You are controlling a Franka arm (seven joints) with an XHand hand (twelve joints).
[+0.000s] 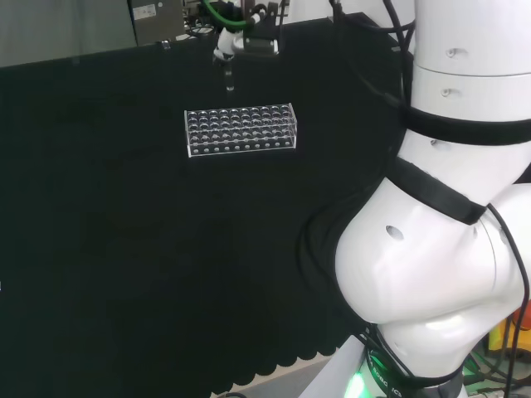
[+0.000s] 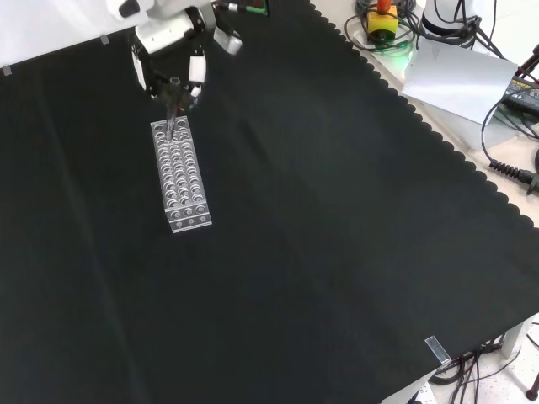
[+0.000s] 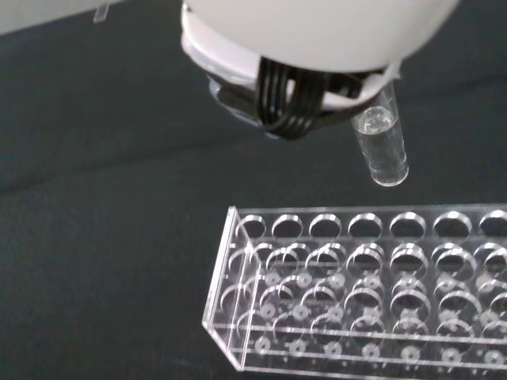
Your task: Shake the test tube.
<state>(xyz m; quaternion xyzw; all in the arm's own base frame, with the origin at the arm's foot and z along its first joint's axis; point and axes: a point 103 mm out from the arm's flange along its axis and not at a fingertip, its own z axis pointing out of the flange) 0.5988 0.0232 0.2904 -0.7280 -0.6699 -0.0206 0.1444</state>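
Test tube (image 3: 381, 146) hangs upright just above the clear rack (image 3: 360, 293), clear of its holes. I see the hand (image 2: 173, 50) pinching its top.

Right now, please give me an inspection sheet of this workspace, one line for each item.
Surface: black cloth, flat, scalloped edge.
Job's things: test tube held above the clear rack, out of the holes; some clear liquid inside.
Clutter: nothing seen on the cloth.
Hand: hand shut on the test tube, over the rack's far end in the front view.
Cables: black cables beside the bench.
Surroundings: grey box and yellow stop button off the cloth.
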